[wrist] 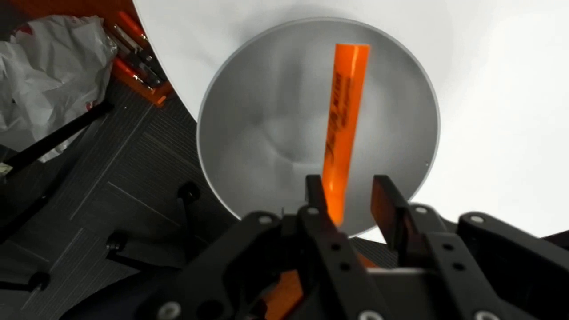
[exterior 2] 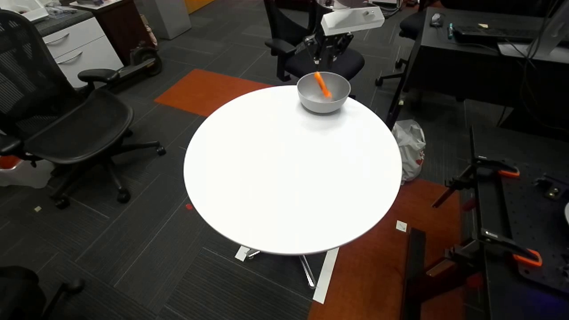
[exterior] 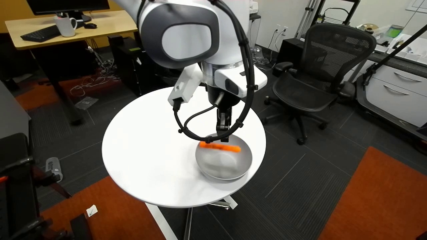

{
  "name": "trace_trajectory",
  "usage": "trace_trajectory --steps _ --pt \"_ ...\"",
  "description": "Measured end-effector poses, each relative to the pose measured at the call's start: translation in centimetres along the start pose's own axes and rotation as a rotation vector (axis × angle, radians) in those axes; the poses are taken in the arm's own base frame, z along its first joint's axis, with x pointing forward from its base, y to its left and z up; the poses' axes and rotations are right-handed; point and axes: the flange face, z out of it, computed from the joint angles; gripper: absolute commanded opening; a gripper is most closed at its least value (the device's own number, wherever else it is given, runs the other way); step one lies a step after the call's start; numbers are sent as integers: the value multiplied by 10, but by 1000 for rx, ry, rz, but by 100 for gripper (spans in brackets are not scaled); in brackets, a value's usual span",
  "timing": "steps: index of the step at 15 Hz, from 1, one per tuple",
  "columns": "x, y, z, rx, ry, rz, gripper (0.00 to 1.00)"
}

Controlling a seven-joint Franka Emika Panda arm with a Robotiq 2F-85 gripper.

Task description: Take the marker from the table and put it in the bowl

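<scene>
Dark carpet (exterior: 293, 213), a black chair (exterior: 307, 93) near the round white table (exterior 2: 289, 173). My jaws stand apart, the gap broader than the marker (wrist: 344, 124), nothing clamped between. Marker shows across the mouth of the bowl (wrist: 271, 111) in every view, one end near the rim in both exterior views; I cannot tell whether it touches the bowl or is mid-drop. My reading: picking up and carrying done, letting go done or all but. Remaining: confirm it lies inside, then rise clear.
</scene>
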Motion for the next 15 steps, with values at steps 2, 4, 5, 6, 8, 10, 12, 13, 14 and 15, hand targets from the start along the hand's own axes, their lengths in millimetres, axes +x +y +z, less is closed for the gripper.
trace_trajectory --steps 2,4,5,6,8,10,12,13,14,15 --pt "4 -2 2 -2 -5 3 81" --pt "7 -3 3 0 -6 7 95" --pt "8 -3 3 2 -6 11 100" --pt "8 -3 3 4 -7 14 100" --pt "8 -4 4 6 -8 17 100" --pt "8 -4 4 6 -9 17 100" --pt "8 -4 5 11 -16 20 100" --pt "8 -4 5 13 -19 21 100" --pt "8 -4 5 14 -20 22 100" --pt "8 -4 5 15 -20 22 100"
